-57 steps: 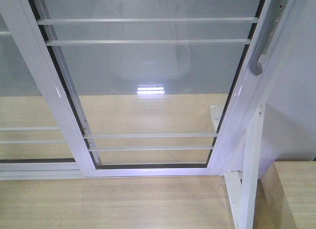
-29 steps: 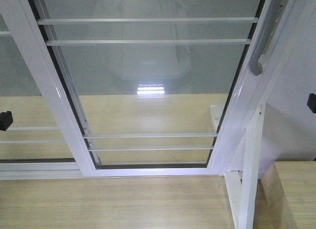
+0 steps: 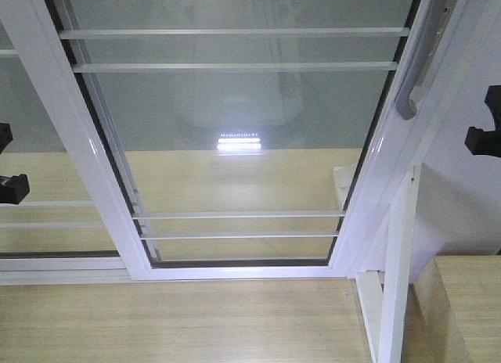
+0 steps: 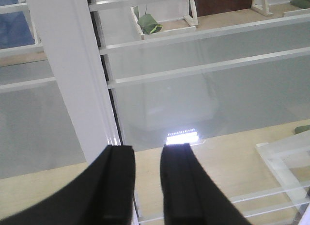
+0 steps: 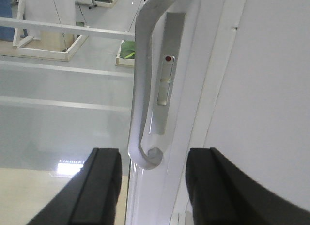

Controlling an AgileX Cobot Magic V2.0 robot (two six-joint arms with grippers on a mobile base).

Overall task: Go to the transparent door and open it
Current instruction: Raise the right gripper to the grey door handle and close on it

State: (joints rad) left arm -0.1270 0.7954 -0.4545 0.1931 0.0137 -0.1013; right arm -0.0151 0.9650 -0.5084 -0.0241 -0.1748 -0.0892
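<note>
The transparent door fills the front view: clear glass in a white frame with thin white bars. Its curved grey handle is on the right stile. My right gripper is at the right edge, right of the handle, open and empty. In the right wrist view the handle stands just ahead, its lower end level with the wide-apart jaws of the right gripper, not touching them. My left gripper is at the left edge, open with a narrow gap, facing the door's left stile.
A white triangular brace post stands at the lower right beside the door frame. A wooden ledge is at the bottom right corner. Wooden floor lies below the door. A fixed glass pane is at the left.
Both grippers have come into the front view from the side edges: none showed one second ago, only tips half a second ago. The door has not moved.
</note>
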